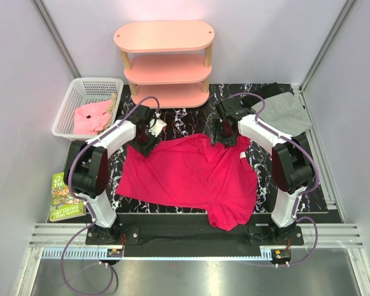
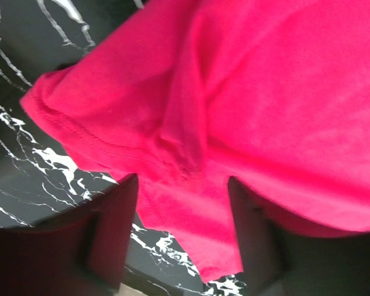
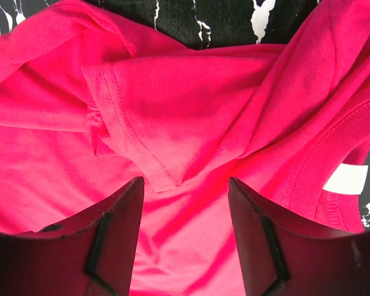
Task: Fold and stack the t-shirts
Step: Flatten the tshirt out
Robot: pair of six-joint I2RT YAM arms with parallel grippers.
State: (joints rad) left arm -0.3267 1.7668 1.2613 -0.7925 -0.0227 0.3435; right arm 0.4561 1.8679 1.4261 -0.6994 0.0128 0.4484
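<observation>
Clearly little is done: the crimson-red soft cloth t-shirt (image 1: 191,176) lies unfolded beneath both pincers, and the light grey cloth t-shirt (image 1: 288,114) lies folded to the right of the right pincer (image 3: 185,182). This one and the left pincer (image 2: 182,182) stand partly open, gripping nothing; more folding and stacking are left.

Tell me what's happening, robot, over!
Left end effector open over crimson-red cloth t-shirt edge. Right end effector open near its collar. Shirt rumpled, unfolded. Light grey cloth t-shirt lies far right.

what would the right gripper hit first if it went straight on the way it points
Probably the red t-shirt: the right gripper points at its sleeve hem, jaws apart, though depth is unclear.
</observation>
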